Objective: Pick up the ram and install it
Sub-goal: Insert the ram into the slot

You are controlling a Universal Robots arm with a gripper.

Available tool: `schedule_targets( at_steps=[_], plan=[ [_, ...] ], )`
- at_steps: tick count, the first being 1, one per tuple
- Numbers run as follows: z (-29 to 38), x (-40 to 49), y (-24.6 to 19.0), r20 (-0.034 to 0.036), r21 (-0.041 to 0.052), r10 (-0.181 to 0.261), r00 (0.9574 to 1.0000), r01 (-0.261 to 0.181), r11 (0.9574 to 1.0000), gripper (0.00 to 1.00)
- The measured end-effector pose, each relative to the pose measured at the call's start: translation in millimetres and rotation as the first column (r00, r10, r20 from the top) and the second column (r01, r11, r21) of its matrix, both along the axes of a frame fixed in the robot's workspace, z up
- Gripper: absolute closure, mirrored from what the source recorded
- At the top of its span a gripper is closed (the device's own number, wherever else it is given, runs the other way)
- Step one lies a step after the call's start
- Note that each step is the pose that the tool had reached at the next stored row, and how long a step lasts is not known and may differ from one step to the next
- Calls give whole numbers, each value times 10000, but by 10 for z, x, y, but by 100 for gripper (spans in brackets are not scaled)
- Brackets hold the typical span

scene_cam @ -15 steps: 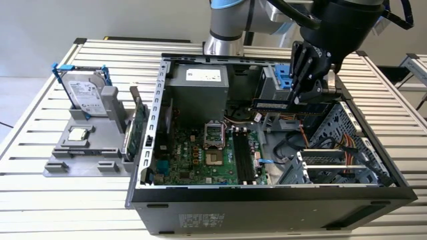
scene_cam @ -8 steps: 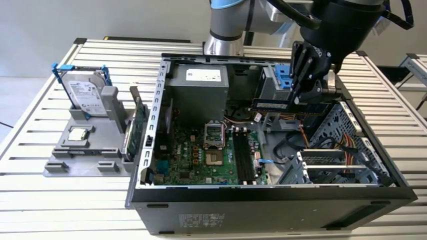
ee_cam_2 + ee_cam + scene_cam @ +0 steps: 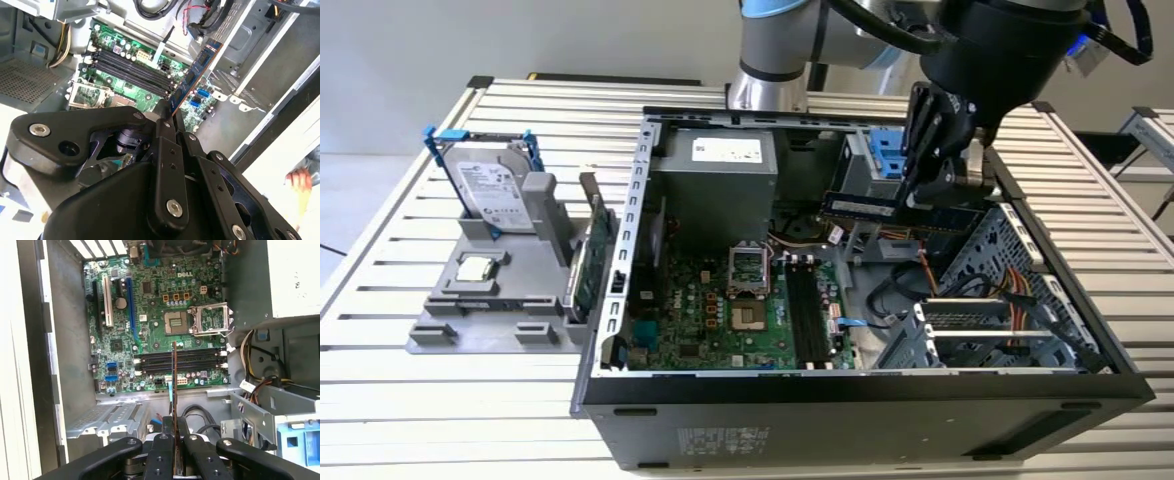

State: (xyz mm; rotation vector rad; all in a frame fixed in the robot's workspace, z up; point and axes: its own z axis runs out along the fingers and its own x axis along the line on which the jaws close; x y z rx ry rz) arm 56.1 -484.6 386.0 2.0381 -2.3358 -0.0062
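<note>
My gripper [image 3: 937,195] is shut on the ram [image 3: 870,209], a thin dark circuit-board stick held level in the air. It hangs over the open computer case [image 3: 854,400], above the cables toward the exterior view's right. In the first wrist view the ram [image 3: 174,385] appears edge-on, rising from between my fingers [image 3: 165,450]. Its far end lines up over the black memory slots [image 3: 180,360]. In the second wrist view the ram [image 3: 197,70] slants out from my gripper [image 3: 167,112] over the green motherboard [image 3: 125,85]. The memory slots [image 3: 807,310] lie lower in the case, apart from the stick.
A grey fixture [image 3: 494,310] at the exterior view's left holds a silver hard drive with blue rails [image 3: 494,185] and a green card on edge [image 3: 594,260]. Inside the case are the power supply [image 3: 714,180], a drive cage [image 3: 987,320] and loose cables. A person's hand [image 3: 300,177] is outside the case.
</note>
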Motion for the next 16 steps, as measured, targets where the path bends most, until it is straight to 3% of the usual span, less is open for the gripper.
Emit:
schedule_targets(
  at_steps=[4, 8, 12, 16],
  plan=[
    [0, 0, 0, 0, 0, -584, 9983, 584, 9983, 100],
    [-1, 0, 0, 0, 0, -1227, 9924, 1227, 9924, 100],
    [-1, 0, 0, 0, 0, -1885, 9821, 1885, 9821, 100],
    [-1, 0, 0, 0, -1, -2539, 9672, 2539, 9672, 100]
  ],
)
